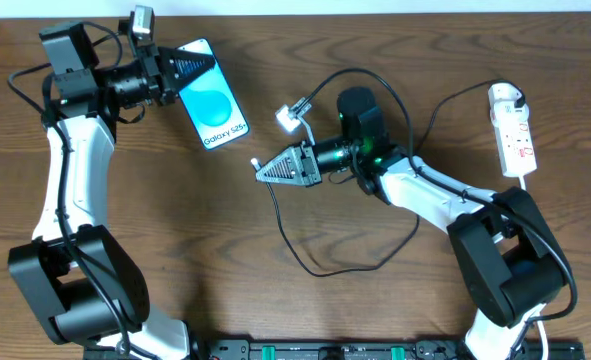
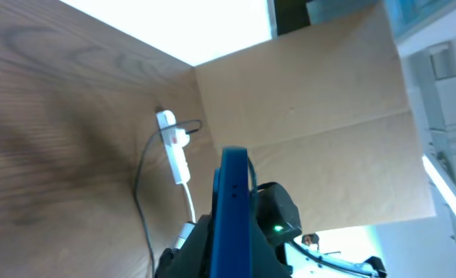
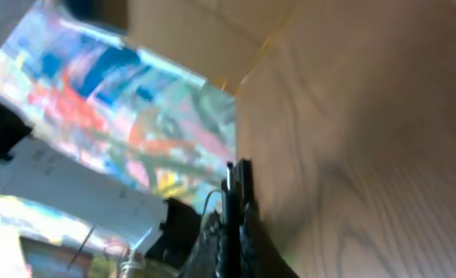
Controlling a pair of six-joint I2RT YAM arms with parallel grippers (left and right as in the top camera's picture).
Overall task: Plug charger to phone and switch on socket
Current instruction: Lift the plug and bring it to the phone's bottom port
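The table point(image 1: 175, 230) carries the whole job. The left gripper point(image 1: 200, 66), at the far left, is clenched on the upper end of the phone point(image 1: 215, 105). The screen faces up, and the lower short edge, where the port is judged to sit, points toward the table centre. The left wrist view shows the phone edge-on between the fingers. It is lifted off the wood.

The right gripper point(image 1: 265, 168), at the centre, has its jaws pressed together on the free end of the charger point(image 1: 320, 270). The plug tip itself is too small to make out. This gripper is near the phone's lower edge but apart from it.

Step in hand: mating plug to port. Hold the phone rigid, square the tip to the port, then advance along the phone's long axis — apply no sideways load.

The socket point(image 1: 512, 128) lies at the far right, well apart, with the white adapter point(image 1: 505, 97) at its far end. Its switch state cannot be read.

Obstruction: the charger's slack loops on the table beneath the right arm — it may drag on the tip.
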